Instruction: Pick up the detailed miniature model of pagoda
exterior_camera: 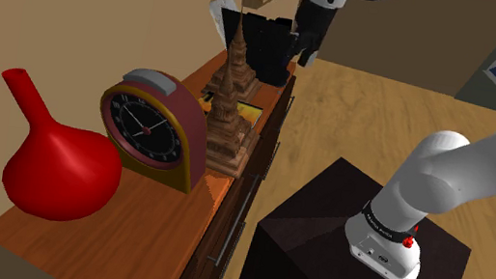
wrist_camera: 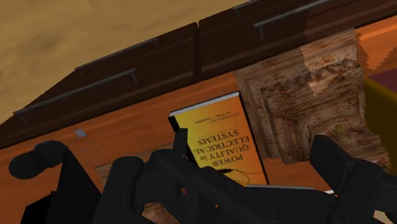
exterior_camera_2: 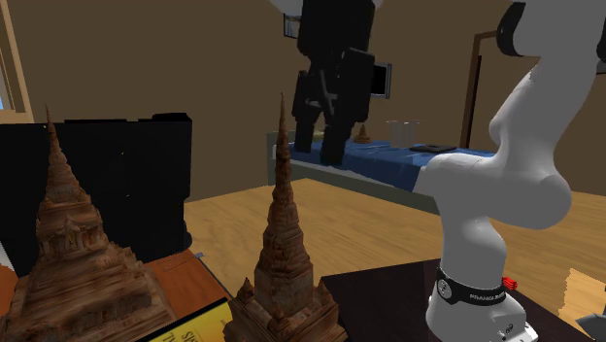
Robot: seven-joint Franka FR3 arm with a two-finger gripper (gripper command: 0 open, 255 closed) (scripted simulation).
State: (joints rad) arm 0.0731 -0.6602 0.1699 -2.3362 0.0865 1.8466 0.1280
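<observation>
Two brown carved pagoda models stand on the wooden sideboard [exterior_camera: 137, 237]. The nearer pagoda [exterior_camera: 226, 131] [exterior_camera_2: 284, 262] is beside the clock; the farther pagoda [exterior_camera: 238, 62] [exterior_camera_2: 68, 262] stands behind it. A stepped pagoda base [wrist_camera: 312, 102] lies ahead of my right finger. My black gripper [exterior_camera: 304, 51] [exterior_camera_2: 325, 131] [wrist_camera: 203, 191] hangs open above the sideboard's far end, its fingertips lower than both spire tips and touching neither. Nothing is between the fingers [wrist_camera: 348, 170].
A yellow book [exterior_camera: 245, 112] [wrist_camera: 222, 140] lies flat by the pagodas. A maroon clock [exterior_camera: 152, 130] and a red vase [exterior_camera: 58, 164] stand toward the near end. A black object [exterior_camera: 266, 41] [exterior_camera_2: 126, 185] sits at the far end. A bed [exterior_camera_2: 388, 160] stands behind.
</observation>
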